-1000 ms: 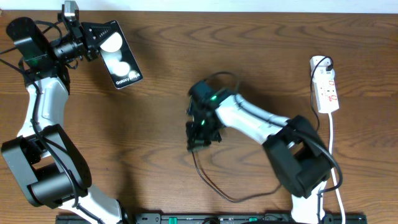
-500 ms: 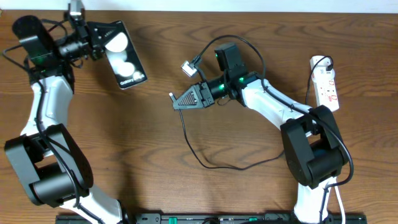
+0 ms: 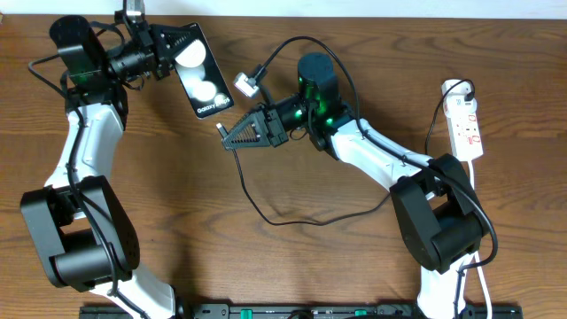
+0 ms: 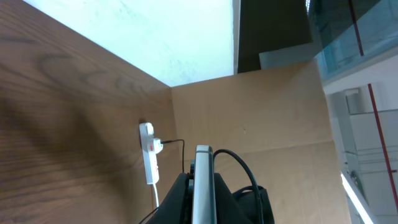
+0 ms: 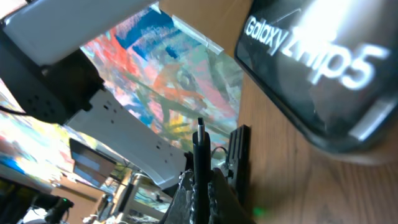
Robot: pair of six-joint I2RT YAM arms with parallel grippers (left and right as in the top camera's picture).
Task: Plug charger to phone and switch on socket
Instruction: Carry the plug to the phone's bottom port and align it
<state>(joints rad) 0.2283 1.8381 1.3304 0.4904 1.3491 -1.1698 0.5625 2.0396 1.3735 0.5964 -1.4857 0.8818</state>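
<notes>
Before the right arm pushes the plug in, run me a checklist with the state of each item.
1. Phone gripped by the left gripper: ok.
2. Charger plug tip clamped in the right gripper: ok, its end sticks out free.
3. Tip seated in the phone: not ok, they are apart; the port itself is not visible.
4. Charger cable slack: ok, a loose loop lies on the table.
5. Power strip switched on: cannot tell, too small.

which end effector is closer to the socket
Right. The right end effector, holding the charger, is near the middle of the table, well away from the socket; the left end effector, gripping the phone, is even farther, at the opposite side.
</notes>
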